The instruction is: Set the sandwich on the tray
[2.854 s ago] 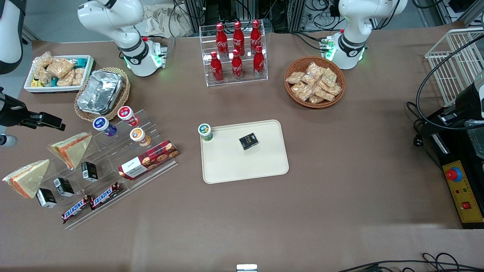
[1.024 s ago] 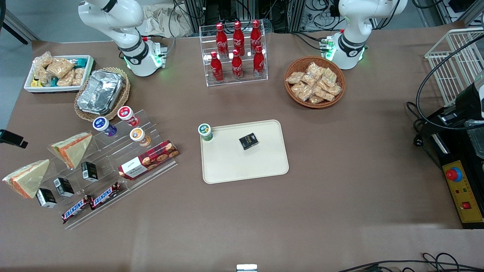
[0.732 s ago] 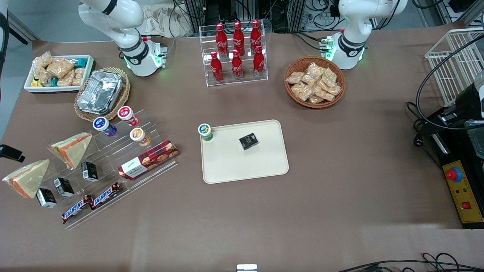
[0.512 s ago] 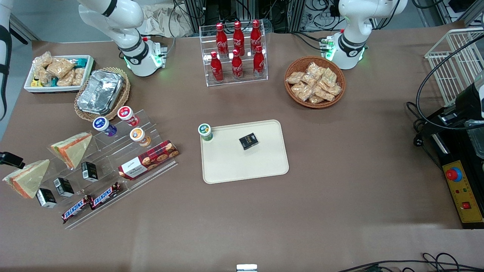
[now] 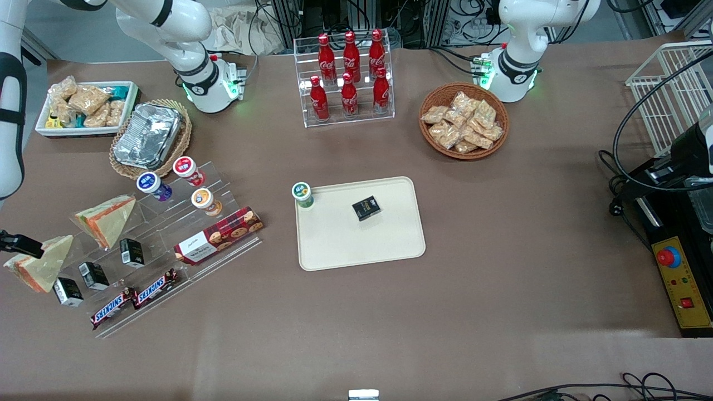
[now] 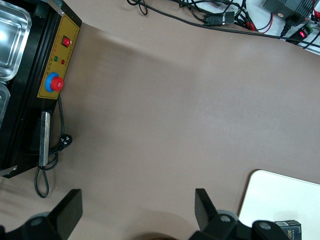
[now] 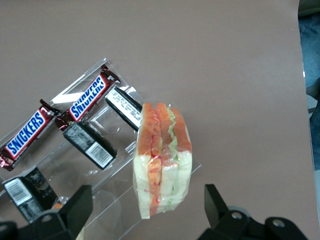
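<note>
The sandwich (image 5: 40, 263), a wrapped cream wedge with orange-red filling and some green, stands on the clear tiered stand at the working arm's end of the table. In the right wrist view the sandwich (image 7: 162, 160) sits upright between my spread fingers, touching neither. My gripper (image 7: 147, 194) is open, just above it; in the front view only a dark part of the gripper (image 5: 20, 244) shows at the wedge's upper corner. The cream tray (image 5: 390, 250) lies mid-table, carrying a small black box (image 5: 366, 208) and a green-lidded cup (image 5: 302, 194) at one corner.
A second wedge (image 5: 106, 220) stands on the same clear stand (image 5: 167, 223), with small black boxes (image 5: 132, 250), Snickers bars (image 7: 60, 112), yogurt cups (image 5: 185, 167) and a cookie box (image 5: 218, 235). Farther back are a foil container (image 5: 147, 136), a snack bin (image 5: 86, 108), a cola rack (image 5: 348, 78) and a basket (image 5: 463, 120).
The gripper has travelled nearer the front camera along the table's edge, from beside the second wedge to over the sandwich. More of the white arm link has come into view. Nothing on the table moved.
</note>
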### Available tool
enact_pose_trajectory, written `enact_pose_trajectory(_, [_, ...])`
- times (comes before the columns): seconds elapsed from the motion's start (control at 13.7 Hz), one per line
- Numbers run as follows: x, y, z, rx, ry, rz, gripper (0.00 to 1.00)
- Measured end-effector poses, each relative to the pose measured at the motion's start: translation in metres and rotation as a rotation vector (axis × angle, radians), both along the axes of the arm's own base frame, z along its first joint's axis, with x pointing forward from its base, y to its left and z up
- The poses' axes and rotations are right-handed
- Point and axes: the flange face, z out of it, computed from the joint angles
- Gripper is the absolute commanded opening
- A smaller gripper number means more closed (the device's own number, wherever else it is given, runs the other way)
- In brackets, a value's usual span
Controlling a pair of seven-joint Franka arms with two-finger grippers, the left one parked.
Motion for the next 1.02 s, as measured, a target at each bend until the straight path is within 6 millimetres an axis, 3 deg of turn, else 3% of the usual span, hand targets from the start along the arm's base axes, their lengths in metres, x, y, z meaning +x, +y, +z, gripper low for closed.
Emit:
enact_pose_trajectory(0.29, [0.001,-0.002,-0.007,0.000,0.008,-0.002,0.99])
enact_pose_trajectory(0.8, [0.000,-0.025,-0.039,0.100,-0.038,0.025,0.99])
enact_pose_trajectory(1.02, [0.001,-0.026,-0.042,0.097,-0.041,0.032,0.99])
